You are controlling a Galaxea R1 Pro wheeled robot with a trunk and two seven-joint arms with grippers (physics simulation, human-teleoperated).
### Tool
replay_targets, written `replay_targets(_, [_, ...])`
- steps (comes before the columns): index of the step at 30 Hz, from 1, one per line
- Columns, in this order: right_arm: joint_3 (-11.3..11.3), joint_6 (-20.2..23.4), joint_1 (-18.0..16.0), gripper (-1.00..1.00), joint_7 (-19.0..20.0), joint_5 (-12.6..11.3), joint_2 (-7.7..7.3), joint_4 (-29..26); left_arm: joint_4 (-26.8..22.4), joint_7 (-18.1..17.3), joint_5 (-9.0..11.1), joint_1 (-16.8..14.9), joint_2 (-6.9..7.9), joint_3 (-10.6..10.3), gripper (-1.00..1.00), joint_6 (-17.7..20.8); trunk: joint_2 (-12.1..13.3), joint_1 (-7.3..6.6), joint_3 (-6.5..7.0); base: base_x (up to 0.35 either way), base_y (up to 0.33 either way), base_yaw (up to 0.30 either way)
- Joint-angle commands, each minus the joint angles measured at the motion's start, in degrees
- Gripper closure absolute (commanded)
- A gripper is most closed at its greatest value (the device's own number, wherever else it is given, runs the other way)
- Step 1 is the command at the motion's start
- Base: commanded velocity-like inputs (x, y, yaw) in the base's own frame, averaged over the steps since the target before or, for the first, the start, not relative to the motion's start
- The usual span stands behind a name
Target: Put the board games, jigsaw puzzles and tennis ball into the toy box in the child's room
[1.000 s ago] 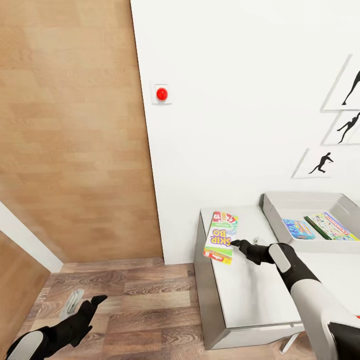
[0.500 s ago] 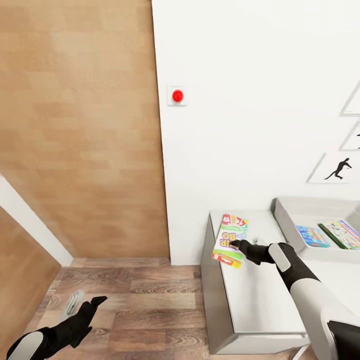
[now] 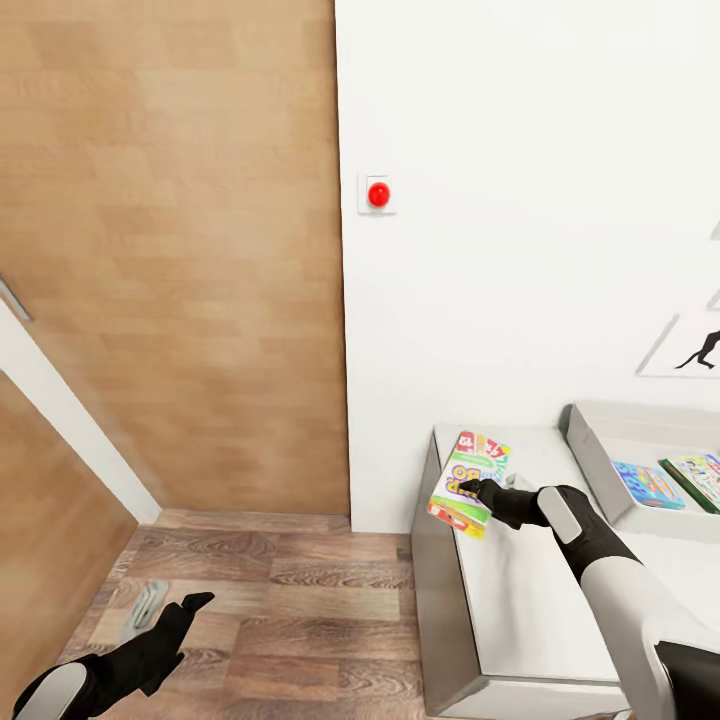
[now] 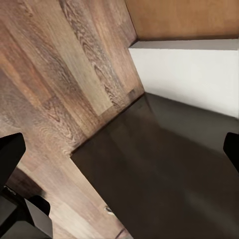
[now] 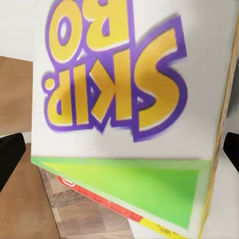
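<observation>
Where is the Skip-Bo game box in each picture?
Head view: the Skip-Bo game box lies at the table's far-left corner, with the right gripper on it.
Right wrist view: the box is very close up, its purple-and-yellow letters upside down.
Left wrist view: the box is not in it.
Shared landmark: the wood plank floor, also under the box's edge in the right wrist view.

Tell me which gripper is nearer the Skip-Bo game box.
Right. The right gripper is at the Skip-Bo game box on the table; the left gripper hangs over the floor, far off.
</observation>
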Motion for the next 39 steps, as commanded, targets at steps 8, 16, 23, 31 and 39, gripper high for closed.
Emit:
replay_targets(8, [-0.4,0.3,0.0,-1.00,0.3,0.3,-0.03,0.0,-0.1,0.5,0.6,0.0,0.00,0.1,-1.00,0.1,-0.1,0.03,0.09,0.000,0.000,0.117])
replay_targets(16, [-0.4,0.4,0.0,-1.00,0.3,0.2,-0.04,0.0,-0.1,0.5,0.6,0.0,0.00,0.1,-1.00,0.1,-0.1,0.03,0.14,0.000,0.000,0.034])
replay_targets(23, [-0.5,0.4,0.0,-1.00,0.3,0.1,-0.04,0.0,-0.1,0.5,0.5,0.0,0.00,0.1,-1.00,0.1,-0.1,0.03,0.14,0.000,0.000,0.003])
replay_targets(31, [-0.5,0.3,0.0,-1.00,0.3,0.0,-0.04,0.0,-0.1,0.5,0.5,0.0,0.00,0.1,-1.00,0.1,-0.1,0.03,0.15,0.000,0.000,0.003])
replay_targets(39, [-0.6,0.3,0.0,-1.00,0.3,-0.1,-0.09,0.0,-0.1,0.5,0.5,0.0,0.00,0.1,-1.00,0.1,-0.1,0.03,0.15,0.000,0.000,0.070])
